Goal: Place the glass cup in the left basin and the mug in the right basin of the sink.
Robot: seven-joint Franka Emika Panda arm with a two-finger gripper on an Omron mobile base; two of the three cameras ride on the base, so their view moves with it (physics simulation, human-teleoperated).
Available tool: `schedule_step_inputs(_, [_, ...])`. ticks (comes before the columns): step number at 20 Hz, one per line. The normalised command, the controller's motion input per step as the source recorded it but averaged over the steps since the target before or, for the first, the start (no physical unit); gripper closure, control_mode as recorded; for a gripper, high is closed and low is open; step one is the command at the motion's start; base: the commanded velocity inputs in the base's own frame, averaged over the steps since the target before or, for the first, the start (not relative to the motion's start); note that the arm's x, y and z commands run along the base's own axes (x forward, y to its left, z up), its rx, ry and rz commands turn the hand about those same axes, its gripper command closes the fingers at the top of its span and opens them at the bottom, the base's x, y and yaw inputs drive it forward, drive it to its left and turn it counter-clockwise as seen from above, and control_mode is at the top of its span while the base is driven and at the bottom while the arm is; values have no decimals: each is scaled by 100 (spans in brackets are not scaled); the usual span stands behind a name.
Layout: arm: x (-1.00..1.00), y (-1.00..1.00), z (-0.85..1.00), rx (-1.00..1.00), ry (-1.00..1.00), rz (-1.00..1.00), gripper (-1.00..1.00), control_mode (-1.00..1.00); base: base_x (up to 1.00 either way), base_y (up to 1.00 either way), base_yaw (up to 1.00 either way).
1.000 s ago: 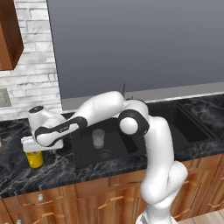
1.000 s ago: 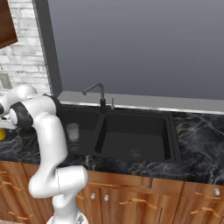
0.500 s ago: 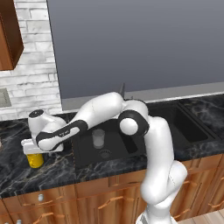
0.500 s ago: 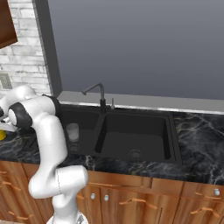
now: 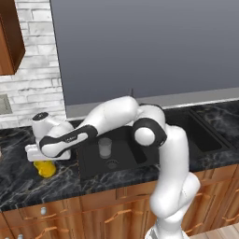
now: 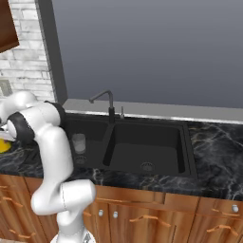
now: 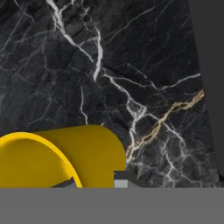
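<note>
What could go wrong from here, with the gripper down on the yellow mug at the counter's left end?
The gripper is closed on the wall of the small bright yellow mug, so the hold may be thin and the mug could slip when lifted. On its way to the right basin, the mug passes over the left basin, where the clear glass cup stands upright and could be knocked over.

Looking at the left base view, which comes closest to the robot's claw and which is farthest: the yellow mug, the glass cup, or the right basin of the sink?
1. The mug, directly under the gripper on the counter left of the sink.
2. The glass cup, standing in the left basin.
3. The right basin, far off beyond the arm's elbow.
</note>
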Motion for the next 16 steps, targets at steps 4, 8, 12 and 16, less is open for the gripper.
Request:
schedule_step_inputs(4, [-25,-85,28,9,-3,-7,100,-100,0,0,0])
schedule_step_inputs(8, [-10,-94,21,8,-1,-8,100,-100,0,0,0])
schedule_step_inputs(12, [0,-93,17,5,1,-16,100,-100,0,0,0])
schedule_step_inputs(16, [0,-86,48,14,5,-13,100,-100,0,0,0])
